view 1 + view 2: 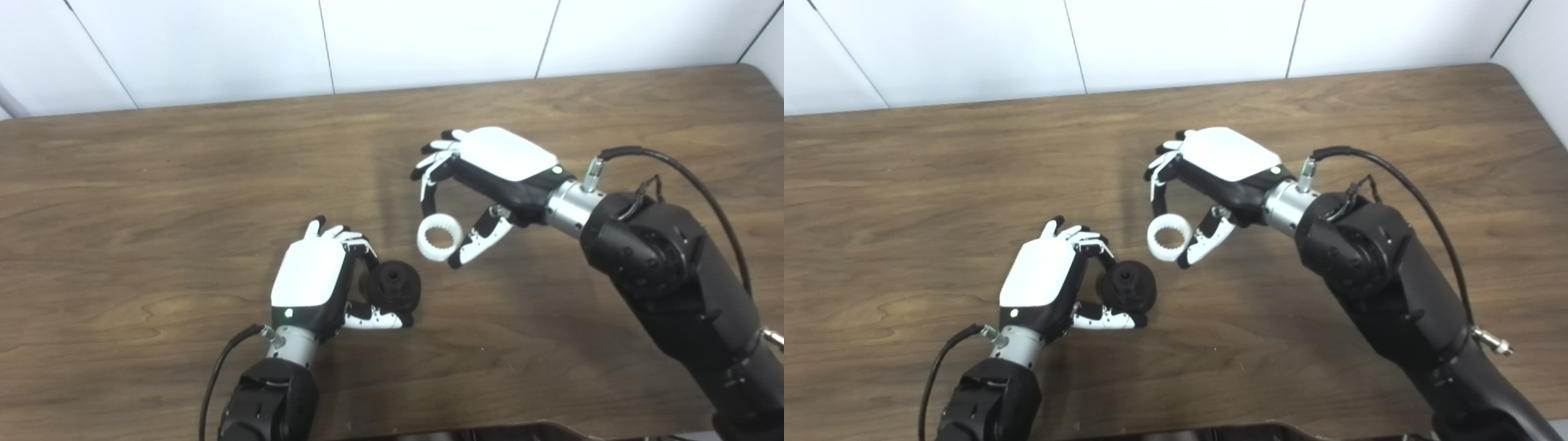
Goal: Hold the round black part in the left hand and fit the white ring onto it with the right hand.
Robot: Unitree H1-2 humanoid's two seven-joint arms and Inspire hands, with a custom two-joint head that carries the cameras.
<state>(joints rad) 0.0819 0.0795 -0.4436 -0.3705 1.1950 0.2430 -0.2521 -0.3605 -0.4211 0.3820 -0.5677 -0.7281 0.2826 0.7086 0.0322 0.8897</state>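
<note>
My left hand [315, 282] is shut on the round black part [394, 285], pinching it between fingers and thumb just above the table, its holed face turned up and to the right. My right hand [490, 171] is shut on the white ring [439, 237], which has a toothed inner edge and hangs between a finger and the thumb. The ring sits a short way up and to the right of the black part [1127, 284], not touching it. The same white ring [1168, 237] shows in the right eye view.
The wooden table [153, 202] spreads under both hands. A white panelled wall [429, 37] runs behind its far edge. The right forearm [674, 282] crosses the near right part of the table, with a black cable looping above it.
</note>
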